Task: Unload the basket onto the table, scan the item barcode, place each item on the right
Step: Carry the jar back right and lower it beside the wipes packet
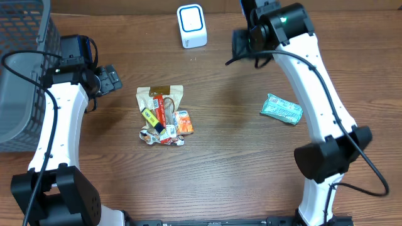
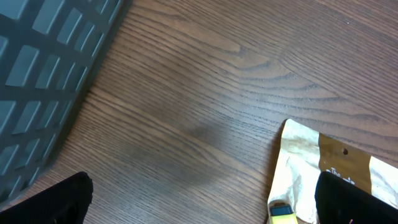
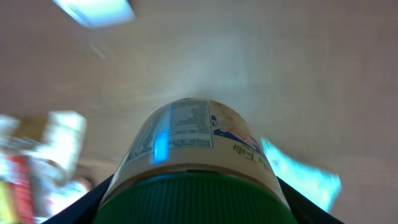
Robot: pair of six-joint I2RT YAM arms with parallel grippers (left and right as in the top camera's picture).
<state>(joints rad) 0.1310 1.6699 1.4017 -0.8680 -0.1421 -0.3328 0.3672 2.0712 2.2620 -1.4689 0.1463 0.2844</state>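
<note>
My right gripper (image 3: 193,208) is shut on a jar (image 3: 186,140) with a green ribbed lid and a printed white label, one finger on each side of the lid. A blue streak of light lies across the label. The jar points toward the white scanner (image 3: 93,11), which stands at the table's back edge (image 1: 191,26). In the overhead view the right gripper (image 1: 242,44) hangs to the right of the scanner, and the arm hides the jar. My left gripper (image 1: 110,80) is open and holds nothing, hovering over bare wood left of a pile of snack packets (image 1: 164,116).
A grey mesh basket (image 1: 22,69) fills the far left. A teal packet (image 1: 282,108) lies on the right, under the right arm. The edge of a tan pouch (image 2: 305,162) shows by the left gripper's right finger.
</note>
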